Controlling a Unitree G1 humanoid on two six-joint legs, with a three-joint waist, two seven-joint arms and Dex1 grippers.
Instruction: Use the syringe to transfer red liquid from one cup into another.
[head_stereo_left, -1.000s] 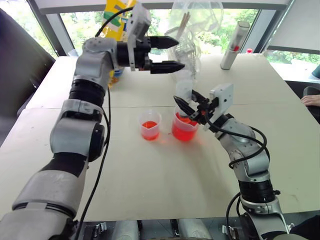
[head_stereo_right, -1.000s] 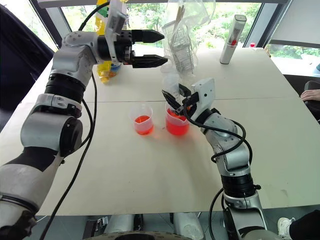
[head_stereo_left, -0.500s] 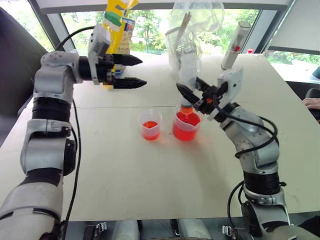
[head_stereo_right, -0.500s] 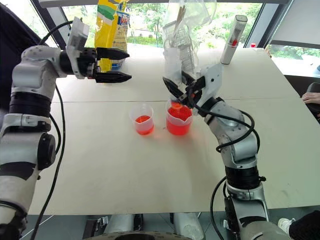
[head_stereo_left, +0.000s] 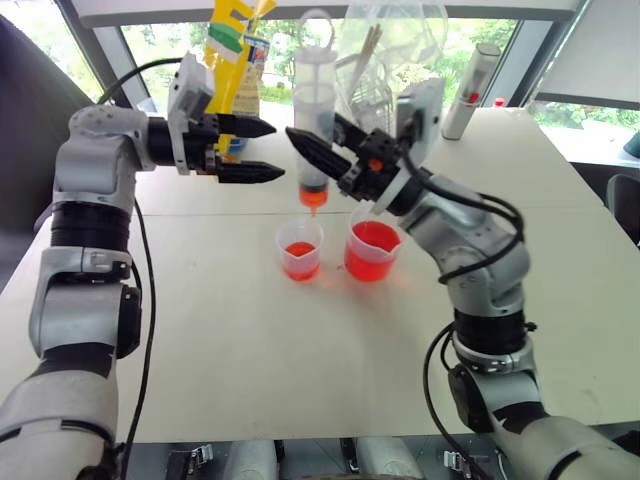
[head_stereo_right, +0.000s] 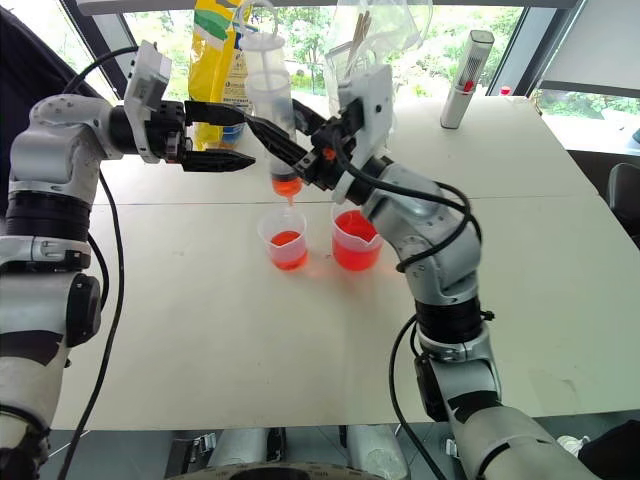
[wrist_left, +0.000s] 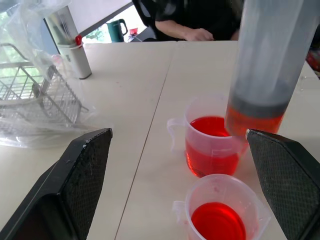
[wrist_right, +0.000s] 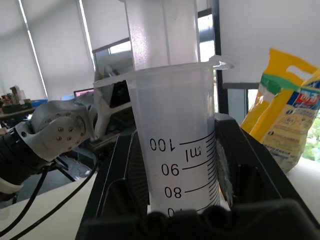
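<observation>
Two cups (head_stereo_left: 300, 248) wait below; right gripper (head_stereo_left: 335, 160) clamps the upright syringe (head_stereo_left: 313, 150), left gripper (head_stereo_left: 250, 148) gapes empty: centre the tip before pressing.

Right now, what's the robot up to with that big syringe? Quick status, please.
Right gripper shut on the syringe, upright, tip over the smaller cup. Left gripper open, holding nothing, beside it. Larger beaker half-full, red. Nothing blocking.

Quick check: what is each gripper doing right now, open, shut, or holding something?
Left gripper: open, holding nothing.
Right gripper: shut on the syringe, upright above the smaller cup.
</observation>
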